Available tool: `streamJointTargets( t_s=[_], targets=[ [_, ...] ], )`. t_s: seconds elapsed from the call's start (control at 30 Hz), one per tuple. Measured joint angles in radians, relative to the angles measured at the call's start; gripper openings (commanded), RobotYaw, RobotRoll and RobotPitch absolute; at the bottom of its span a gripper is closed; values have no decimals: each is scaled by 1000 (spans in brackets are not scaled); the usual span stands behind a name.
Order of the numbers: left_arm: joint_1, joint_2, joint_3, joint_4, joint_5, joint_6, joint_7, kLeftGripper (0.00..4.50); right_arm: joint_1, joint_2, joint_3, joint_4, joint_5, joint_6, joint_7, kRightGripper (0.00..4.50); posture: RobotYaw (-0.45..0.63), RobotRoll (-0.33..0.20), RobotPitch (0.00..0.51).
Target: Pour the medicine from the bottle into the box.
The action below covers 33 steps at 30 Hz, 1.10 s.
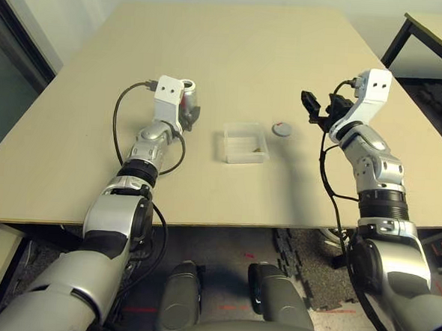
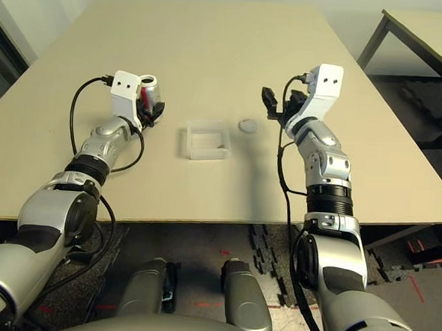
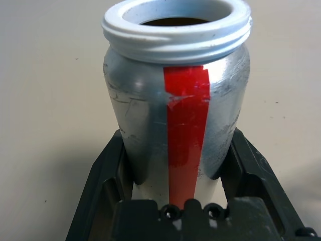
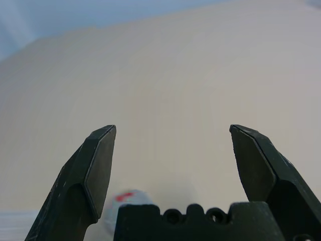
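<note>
**Silver bottle upright in the left claw, box and cap lying between the arms**

Silver-grey and marked with red, the bottle [image 1: 189,97] is upright above the pale tabletop [image 1: 235,54] in the head view, clamped by the left claw [image 1: 186,115] with its mouth uncapped. Toward the middle sits the clear plastic box [image 1: 244,143], well apart from the bottle, with a tiny dark bit of medicine [image 1: 257,148] near its right wall. Just beyond the box's right far corner lies a loose grey cap [image 1: 282,129] with a red mark. The right claw [image 1: 317,109] hangs above the tabletop to the right of the cap, its black fingers spread and holding nothing.

In the left wrist view, the two black fingers [image 3: 103,186] press both sides of the bottle's lower body; the red strip runs down its side, and the white threaded rim is open, dark inside.

In the right wrist view, the fingers [image 4: 98,165] stand wide apart over bare tabletop, with the cap blurred at the claw's base.
</note>
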<state>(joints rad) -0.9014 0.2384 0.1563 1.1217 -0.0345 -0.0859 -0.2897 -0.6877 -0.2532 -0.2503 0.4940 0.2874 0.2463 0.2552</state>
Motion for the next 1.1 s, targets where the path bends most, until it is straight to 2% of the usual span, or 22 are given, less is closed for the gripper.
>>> streamJointTargets(
  t_s=[0.37,0.73,0.9,0.93,1.1],
  targets=[
    [36,0,1,29,0,-90,35,2568,7,-6,0,103,-30,-106,-9,4500,-121,0,73],
    [48,-2,21,36,-9,-99,58,2568,7,-21,2,158,-61,-148,-12,4500,-123,0,79],
    [49,-2,25,37,-15,-115,65,4245,7,-21,2,162,-63,-149,-12,4500,-124,0,82],
    [49,-2,26,37,-15,-121,65,4435,7,-21,2,162,-63,-149,-12,4500,-123,0,83],
    [49,-1,26,37,-15,-159,66,4435,7,-21,2,162,-66,-149,-11,4500,-120,0,83]
  ],
)
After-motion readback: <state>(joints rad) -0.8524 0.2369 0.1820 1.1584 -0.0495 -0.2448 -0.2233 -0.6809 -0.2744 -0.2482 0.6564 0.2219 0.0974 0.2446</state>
